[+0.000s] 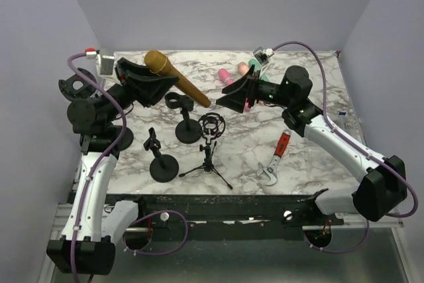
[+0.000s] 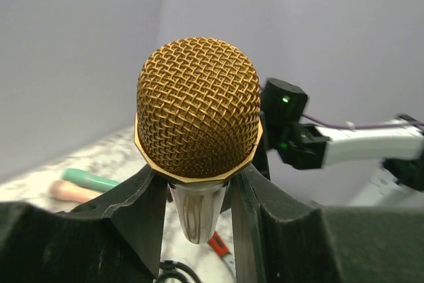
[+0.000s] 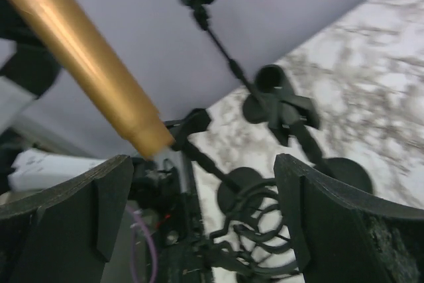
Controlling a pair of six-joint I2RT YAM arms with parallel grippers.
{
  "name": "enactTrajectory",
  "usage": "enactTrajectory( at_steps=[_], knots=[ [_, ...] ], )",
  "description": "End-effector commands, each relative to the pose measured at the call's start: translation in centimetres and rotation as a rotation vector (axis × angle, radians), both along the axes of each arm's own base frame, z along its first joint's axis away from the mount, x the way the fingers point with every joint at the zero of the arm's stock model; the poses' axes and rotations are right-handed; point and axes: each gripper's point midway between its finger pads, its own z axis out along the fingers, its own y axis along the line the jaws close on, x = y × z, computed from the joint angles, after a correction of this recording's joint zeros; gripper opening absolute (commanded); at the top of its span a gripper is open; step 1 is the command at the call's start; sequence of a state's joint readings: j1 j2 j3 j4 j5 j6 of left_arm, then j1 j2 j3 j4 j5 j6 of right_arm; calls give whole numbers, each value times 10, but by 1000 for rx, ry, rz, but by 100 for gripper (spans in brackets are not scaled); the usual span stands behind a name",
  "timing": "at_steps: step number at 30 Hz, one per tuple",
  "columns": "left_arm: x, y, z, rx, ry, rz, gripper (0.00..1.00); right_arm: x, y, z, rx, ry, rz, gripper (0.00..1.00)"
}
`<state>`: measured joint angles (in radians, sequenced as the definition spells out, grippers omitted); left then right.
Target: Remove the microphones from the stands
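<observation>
Left tool [image 2: 197, 197] clamped just under microphone [image 2: 197, 107] head, body raised above stand clip [image 1: 177, 102]; right tool [image 3: 205, 210] spread wide near tail. Risk: smooth tapered body slips, pivots, drops onto surface [image 1: 242, 147].

Soft even light — right wrist view blurred, sheen on microphone [image 3: 79, 51]

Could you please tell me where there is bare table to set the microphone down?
The table is bare between the tripod and the wrench, and along the back behind the microphone. It is crowded left of centre, around the near stand and the far stand.
</observation>
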<state>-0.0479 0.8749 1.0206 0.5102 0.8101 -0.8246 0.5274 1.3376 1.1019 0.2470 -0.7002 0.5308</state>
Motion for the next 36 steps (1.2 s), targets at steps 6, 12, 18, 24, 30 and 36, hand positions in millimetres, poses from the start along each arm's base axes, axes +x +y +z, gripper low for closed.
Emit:
enactTrajectory(
  at_steps=[6, 12, 18, 24, 30, 36],
  knots=[
    [-61, -44, -39, 149, -28, -405, 0, -92, 42, 40, 206, -72, 510, 95],
    [-56, -45, -48, 132, 6, -403, 0, -105, 69, 42, 262, -95, 533, 86],
    [-52, -42, -52, 89, 15, -362, 0, -126, 56, 65, 494, -119, 627, 77],
    [-49, -41, -57, 88, 30, -354, 0, -128, 61, 51, 561, -28, 730, 56],
    [-45, -40, -60, 90, 39, -338, 0, -118, 71, 41, 524, -12, 657, 41],
    [-40, -39, -61, 74, 55, -325, 0, -132, 67, 50, 536, -82, 689, 50]
  ],
)
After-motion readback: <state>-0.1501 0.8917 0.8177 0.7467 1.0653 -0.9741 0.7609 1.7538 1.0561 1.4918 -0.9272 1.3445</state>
